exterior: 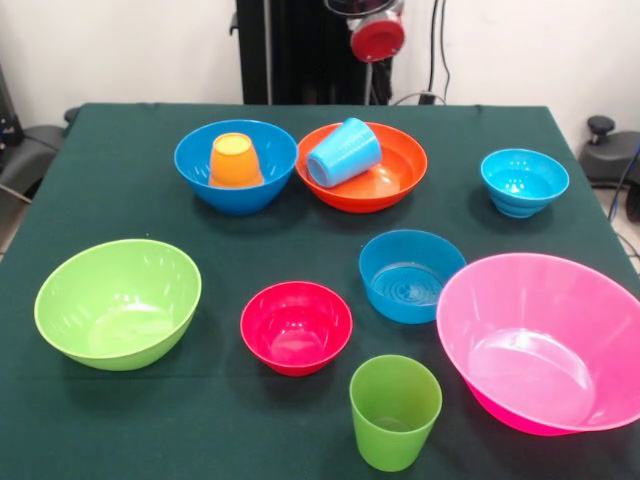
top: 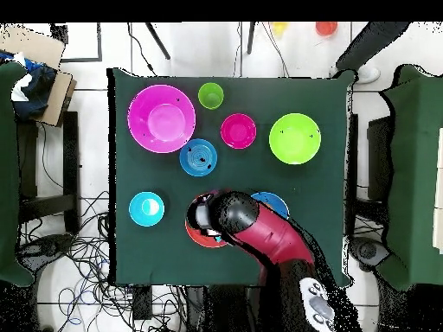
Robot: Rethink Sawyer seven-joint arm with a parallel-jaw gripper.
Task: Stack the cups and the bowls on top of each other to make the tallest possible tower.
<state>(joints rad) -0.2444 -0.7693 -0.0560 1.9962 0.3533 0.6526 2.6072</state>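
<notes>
An orange cup (exterior: 234, 160) stands upside down inside the large blue bowl (exterior: 275, 160). A light blue cup (exterior: 343, 152) lies on its side in the wide orange bowl (exterior: 398, 165). The green cup (exterior: 394, 411) stands upright at the near edge. Standing alone are the lime green bowl (exterior: 118, 302), small red bowl (exterior: 296, 327), medium blue bowl (exterior: 410, 275), large pink bowl (exterior: 545, 340) and small turquoise bowl (exterior: 524, 182). My gripper (top: 208, 214) hangs high over the orange bowl (top: 197, 238), touching nothing. From above the arm covers it.
The arm (top: 268, 242) covers most of the orange bowl and part of the large blue bowl (top: 275, 202) from above. A red part of the arm (exterior: 377, 38) shows at the top edge. Dark green cloth (exterior: 120, 200) covers the table. Black equipment stands at both sides.
</notes>
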